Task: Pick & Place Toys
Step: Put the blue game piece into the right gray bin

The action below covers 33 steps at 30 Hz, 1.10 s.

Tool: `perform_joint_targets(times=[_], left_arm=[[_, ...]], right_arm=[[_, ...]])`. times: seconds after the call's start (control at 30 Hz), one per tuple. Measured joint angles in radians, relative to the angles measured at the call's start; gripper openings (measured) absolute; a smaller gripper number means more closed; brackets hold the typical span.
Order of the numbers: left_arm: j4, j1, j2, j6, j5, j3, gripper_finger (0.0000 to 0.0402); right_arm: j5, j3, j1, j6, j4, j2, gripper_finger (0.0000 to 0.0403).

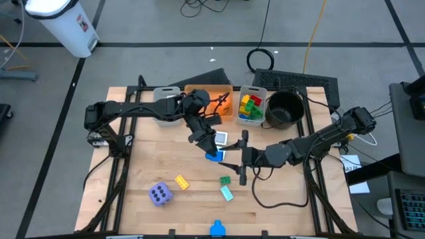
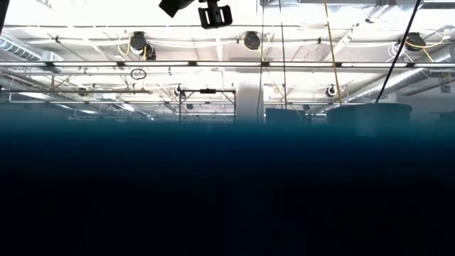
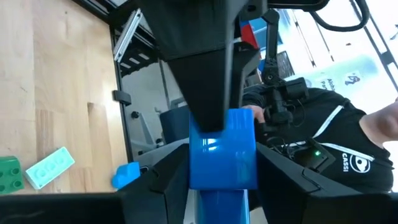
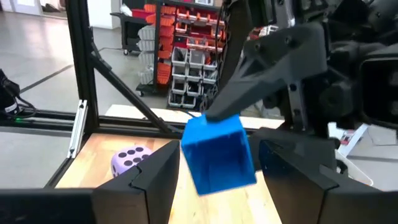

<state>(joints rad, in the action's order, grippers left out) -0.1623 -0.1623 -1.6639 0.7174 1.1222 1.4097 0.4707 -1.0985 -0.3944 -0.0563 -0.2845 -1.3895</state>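
Observation:
A blue brick [image 1: 213, 157] hangs above the middle of the table, and both grippers meet at it. My left gripper [image 1: 210, 150] reaches in from the far left and is shut on the brick [image 3: 221, 152]. My right gripper [image 4: 217, 180] comes level from the right. It is open, and its two fingers stand on either side of the brick [image 4: 217, 152] with narrow gaps. The brick sits tilted between them. A purple die [image 1: 160, 194], a yellow brick [image 1: 180, 182], a green brick [image 1: 226, 180] and a teal brick [image 1: 227, 193] lie on the near half of the table. My left gripper pinches the blue brick between its two fingers, by two opposite sides [image 3: 191, 171]. The fingers come roughly level from the table's far left. One finger [image 4: 261, 68] lies along the brick's upper edge [image 4: 211, 123], and the brick hides the other. The brick is lifted clear of the table.
Along the far edge stand a grey bin [image 1: 165, 99], an orange bin [image 1: 214, 91], a bin of coloured bricks [image 1: 252, 106] and a black bowl [image 1: 285, 109]. A small card [image 1: 221, 138] lies beside the grippers. A blue object [image 1: 217, 229] sits at the near edge.

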Motion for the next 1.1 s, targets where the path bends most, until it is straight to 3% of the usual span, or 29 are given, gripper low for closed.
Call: perform_joint_targets(times=[0.3, 0.5, 0.8, 1.0, 1.1], left_arm=[[0.030, -0.001, -0.018, 0.011, -0.005, 0.000, 0.0138], [0.090, -0.003, -0.018, 0.048, -0.002, 0.000, 0.0171], [0.106, -0.009, -0.020, 0.071, 0.003, 0.000, 0.0138], [0.110, -0.009, -0.020, 0.071, 0.003, 0.000, 0.0171], [0.109, -0.010, -0.019, 0.071, 0.003, 0.000, 0.0169]], right_arm=[[-0.001, 0.000, 0.007, -0.002, 0.002, 0.000, 0.0210], [-0.001, 0.000, 0.007, -0.016, 0.020, 0.000, 0.0210], [0.001, -0.001, 0.007, -0.030, 0.019, 0.001, 0.0210], [0.003, -0.001, 0.007, -0.039, 0.013, 0.001, 0.0202], [0.003, -0.001, 0.007, -0.039, 0.013, 0.001, 0.0181]])
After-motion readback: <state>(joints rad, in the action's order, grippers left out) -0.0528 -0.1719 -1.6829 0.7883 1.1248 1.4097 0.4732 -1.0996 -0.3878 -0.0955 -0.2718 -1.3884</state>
